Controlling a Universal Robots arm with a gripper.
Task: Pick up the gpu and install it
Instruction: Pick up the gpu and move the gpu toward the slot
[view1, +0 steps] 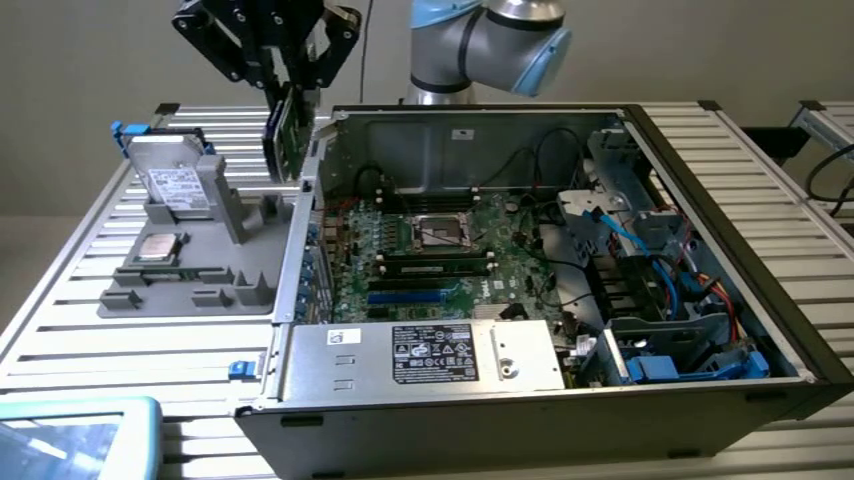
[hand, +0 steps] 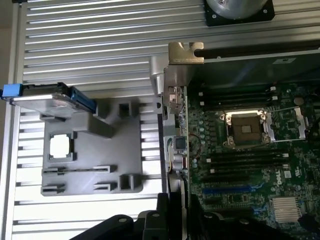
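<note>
the gripper (view1: 291, 95), a black two-fingered clamp at the end of a grey and blue robot arm (view1: 487, 40), is closed tight on the top edge of the gpu (view1: 283, 145). the card hangs upright from it, thin edge down, lifted clear of everything beneath. it hovers over the line where a grey plastic holder (view1: 200, 270) meets the side wall of an open computer case (view1: 534, 430), toward the exterior view's left of the case. it is not seated in any slot.

in the wrist view the card is seen edge-on, its silver end bracket (hand: 185, 52) at the far end, with the holder on one side and the green motherboard (hand: 235, 195) on the other. the empty processor socket (hand: 246, 129) sits in the middle of the board, with dark memory slots beside it.

the holder lies on a slatted metal table (view1: 80, 340). a silver drive (view1: 174, 185) with a white label stands tilted at the holder's far end, and a small square silver chip (view1: 160, 247) rests flat in a recess nearer the camera. inside the case, a silver power supply (view1: 427, 355) with a black label fills the near edge.
</note>
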